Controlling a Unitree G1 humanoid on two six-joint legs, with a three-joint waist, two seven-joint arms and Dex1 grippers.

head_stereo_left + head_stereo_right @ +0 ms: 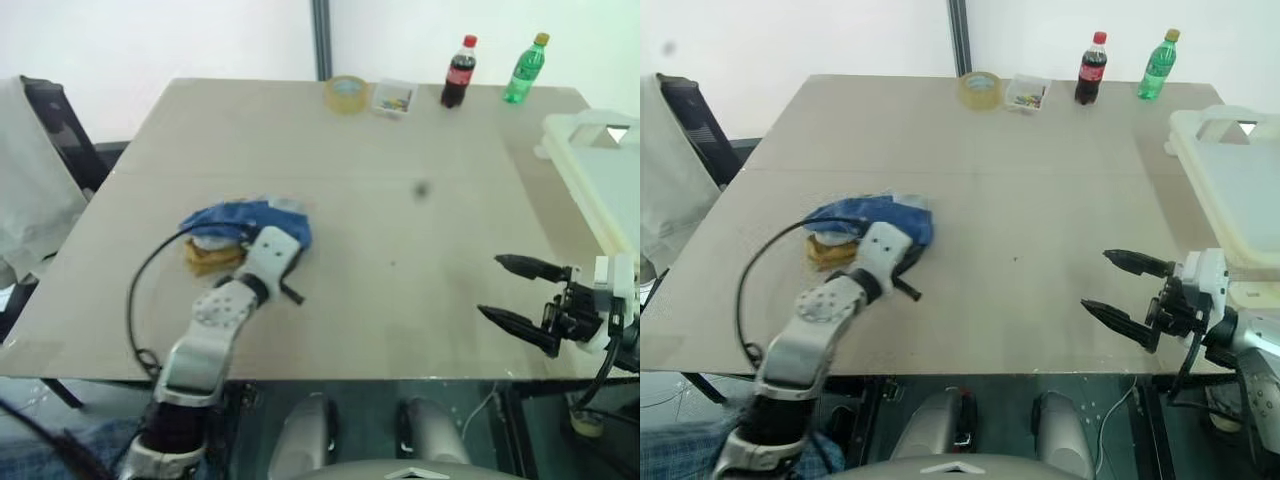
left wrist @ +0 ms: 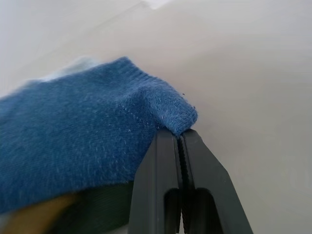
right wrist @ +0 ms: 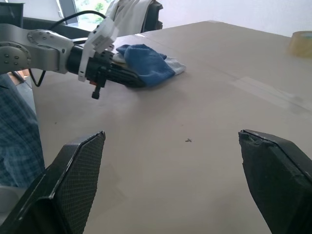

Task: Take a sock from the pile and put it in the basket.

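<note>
The broad tan tabletop (image 1: 400, 180) carries everything, and I'll place the rest by the basket (image 1: 1230, 190), the big pale cream bin that sits at the robot's right-hand edge of it. From what I can see of the basket, nothing lies inside yet, though only part of its interior shows, so I'd judge the job barely begun: no sock has made the trip. The pile (image 1: 235, 232) lies well apart from the basket, clear across the tabletop on the robot's left, a soft heap with a blue sock (image 2: 87, 136) on top, some mustard yellow and a dark green below it, and a light grey bit at the far side. The left claw (image 1: 287, 268) is at the pile's edge nearest the basket, its two black fingers pressed together and pinching a fold of the blue sock at its corner; the sock rests on the heap, not lifted. The right claw (image 1: 1127, 290) hangs just in front of the basket, over bare tabletop, fingers spread wide and holding nothing. So the grasp looks made; lifting the sock free, carrying it over to the basket and letting it drop are all left. Farther back from the basket stand a cola bottle (image 1: 459, 71) and a green bottle (image 1: 525, 68).
</note>
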